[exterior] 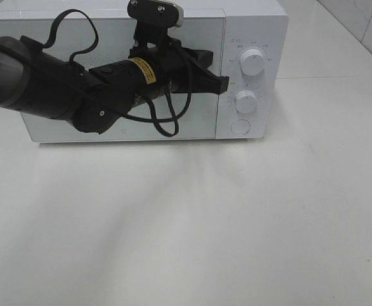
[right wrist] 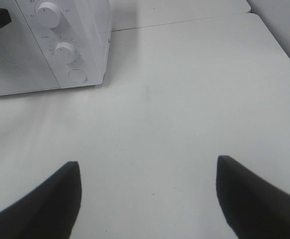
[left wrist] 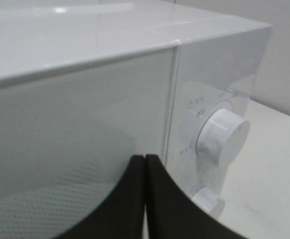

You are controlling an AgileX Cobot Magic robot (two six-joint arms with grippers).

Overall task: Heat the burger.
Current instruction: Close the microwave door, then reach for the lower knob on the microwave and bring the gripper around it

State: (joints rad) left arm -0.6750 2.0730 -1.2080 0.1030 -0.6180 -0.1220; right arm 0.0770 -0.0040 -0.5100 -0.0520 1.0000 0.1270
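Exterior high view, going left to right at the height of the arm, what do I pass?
Left arm's bulky dark joint → yellow label on the arm → left gripper, shut → upper knob on the microwave.

White table (exterior: pixel 192 223), smooth and matte. White microwave (exterior: pixel 201 124) stands directly on it toward the far side, closed. Seam (exterior: pixel 332 78) crosses the tabletop beside the microwave.

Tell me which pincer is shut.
The left pincer: its jaws are pressed together near the microwave door, while the right pincer stands wide open over the table.
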